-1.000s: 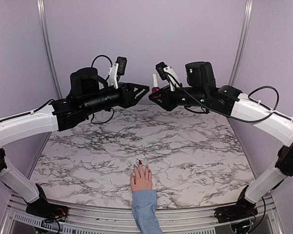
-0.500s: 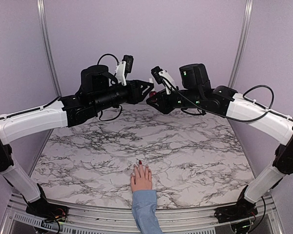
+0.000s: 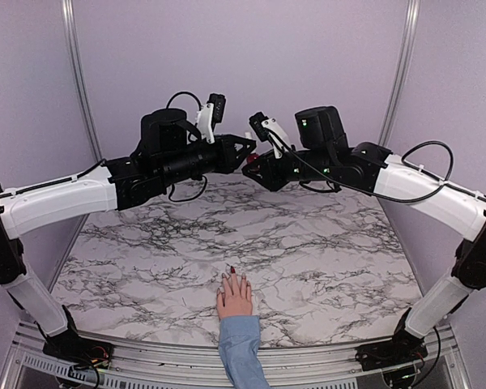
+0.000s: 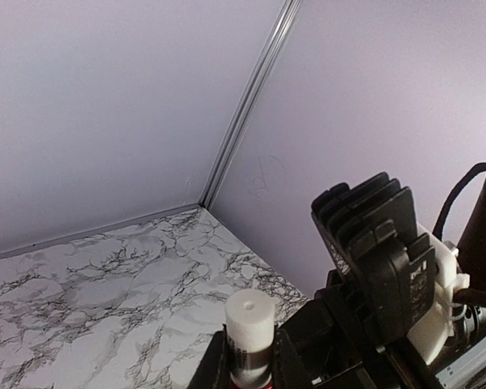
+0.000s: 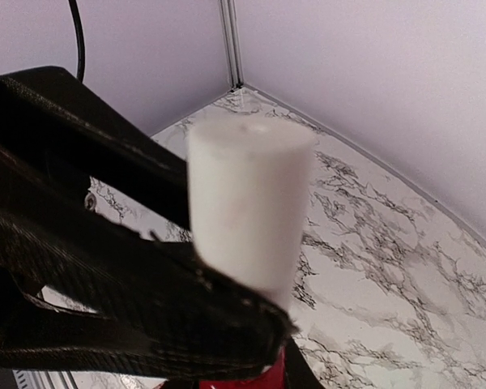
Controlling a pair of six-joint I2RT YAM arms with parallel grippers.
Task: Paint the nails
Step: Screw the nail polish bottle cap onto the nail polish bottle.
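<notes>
Two grips on one bottle: left pincer clenches the cap, right pincer its red body.
Nails, tiny, lie lower centre on the tabletop; likely delicate, so touch lightly, holding the cap.

bottle between left gripper and right gripper over table's rear, hand at near edge

left arm, right arm: white shells, black joints, looping black cables; left gripper, right gripper black, angular.
</notes>
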